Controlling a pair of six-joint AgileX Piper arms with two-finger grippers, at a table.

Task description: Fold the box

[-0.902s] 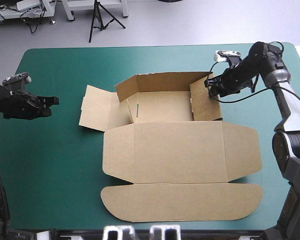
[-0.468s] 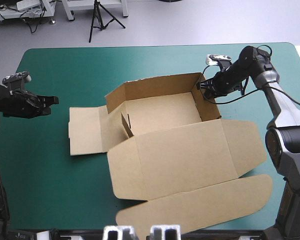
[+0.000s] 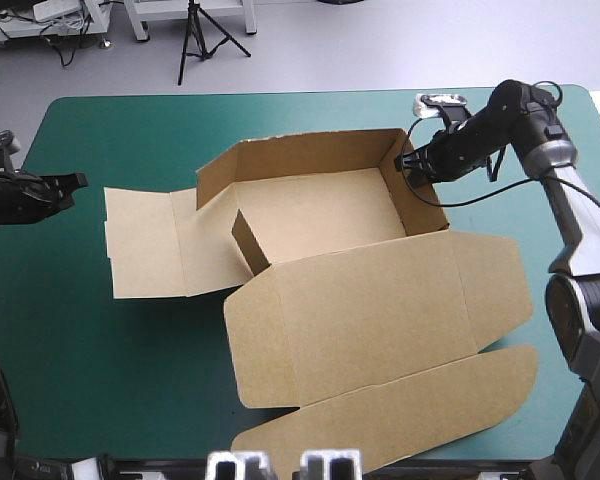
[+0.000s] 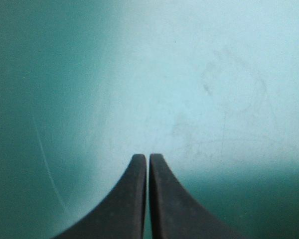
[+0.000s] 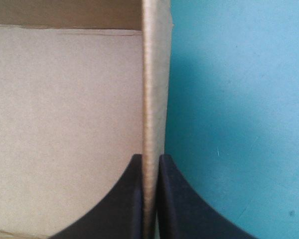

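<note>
High view: the counter [image 3: 100, 380] with its teal-green cover carries the brown box [image 3: 320, 215] around the middle, walls up and lid [image 3: 370, 310] lying flat on the near side. The right tool [image 3: 412, 166] sits at the box's right wall [image 3: 415, 205]. The left tool [image 3: 76, 182] hangs just short of the box's left flap [image 3: 145, 245].

Left wrist view: that tool's black fingers [image 4: 134, 199] meet with nothing between them, only bare cover ahead.

Right wrist view: what the high view can't settle, the fingers [image 5: 124, 199] are all but closed, pinching that wall's edge.
</note>
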